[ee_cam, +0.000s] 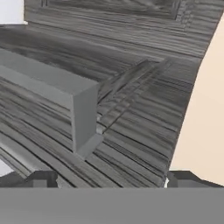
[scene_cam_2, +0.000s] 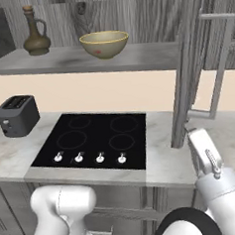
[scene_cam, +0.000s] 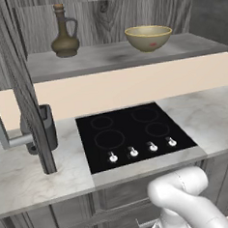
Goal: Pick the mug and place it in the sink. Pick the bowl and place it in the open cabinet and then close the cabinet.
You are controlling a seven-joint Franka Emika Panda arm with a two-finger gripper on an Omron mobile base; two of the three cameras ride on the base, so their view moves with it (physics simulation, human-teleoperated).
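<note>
Bowl (scene_cam: 148, 37) upright on the grey shelf (scene_cam: 106, 58) of the open cabinet (scene_cam: 108, 19), toward the right end in the left base view. Reddish mark visible on the outside of the bowl in the right base view. Brown jug (scene_cam: 64, 33) on the same shelf, well apart from the bowl, to its left. Cabinet doors swung open: one door (scene_cam: 22, 89) edge-on at the left in the left base view, another (scene_cam_2: 185, 65) at the right in the right base view, each with a silver bar handle (scene_cam_2: 220, 62). Black cooktop (scene_cam: 134, 133) set in the marble table (scene_cam: 24, 176) below. Dark toaster (scene_cam_2: 17, 115) on the table left of the cooktop. Fingers (ee_cam: 111, 179) spread wide apart, holding nothing, close before a woodgrain door panel with its bar handle just ahead in the hand view.
</note>
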